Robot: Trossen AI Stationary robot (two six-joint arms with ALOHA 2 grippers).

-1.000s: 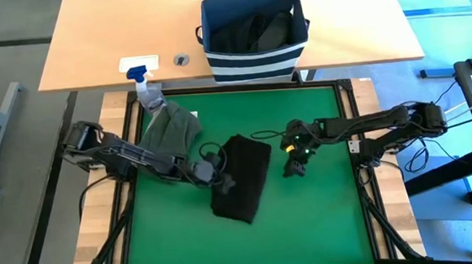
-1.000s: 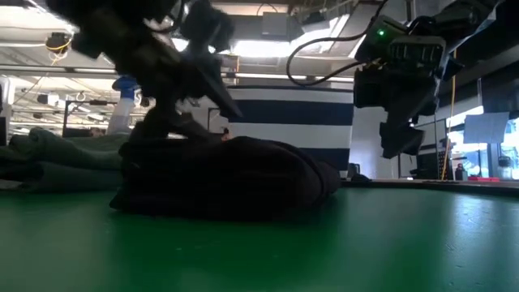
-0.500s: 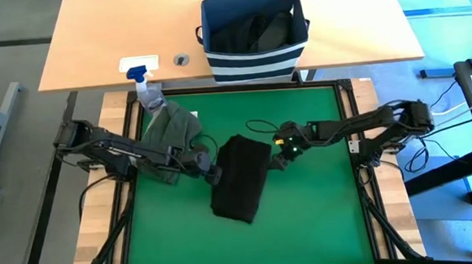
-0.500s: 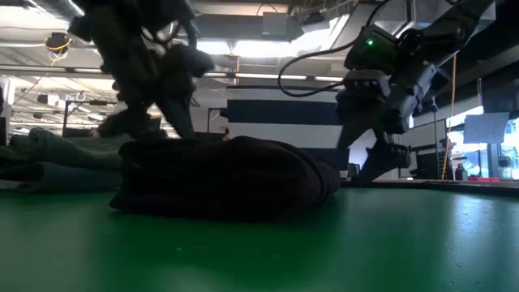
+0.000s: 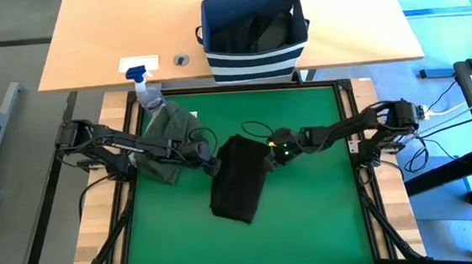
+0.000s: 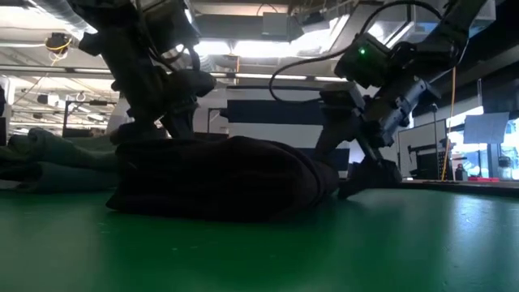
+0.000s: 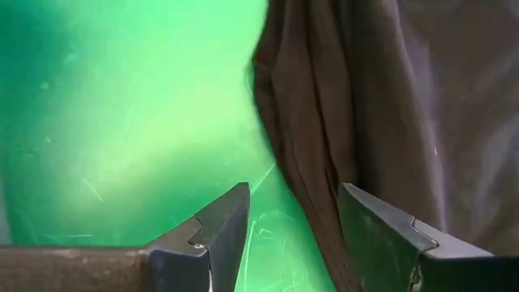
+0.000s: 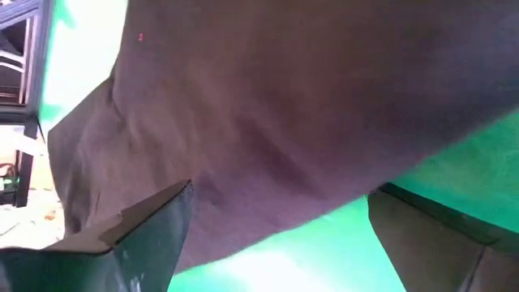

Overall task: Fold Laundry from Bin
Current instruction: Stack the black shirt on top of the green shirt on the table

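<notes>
Green mat (image 5: 309, 202) under black garment (image 5: 238, 178), right gripper spread wide, left part open, workshop behind.

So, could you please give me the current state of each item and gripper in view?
Black garment: folded, lying on the green mat.
Olive garment: folded, lying at the mat's far left corner.
Bin: upright, dark laundry inside.
Spray bottle: upright beside the mat.
Left gripper: part open, at the black garment's left edge.
Right gripper: open, at its right edge.
</notes>
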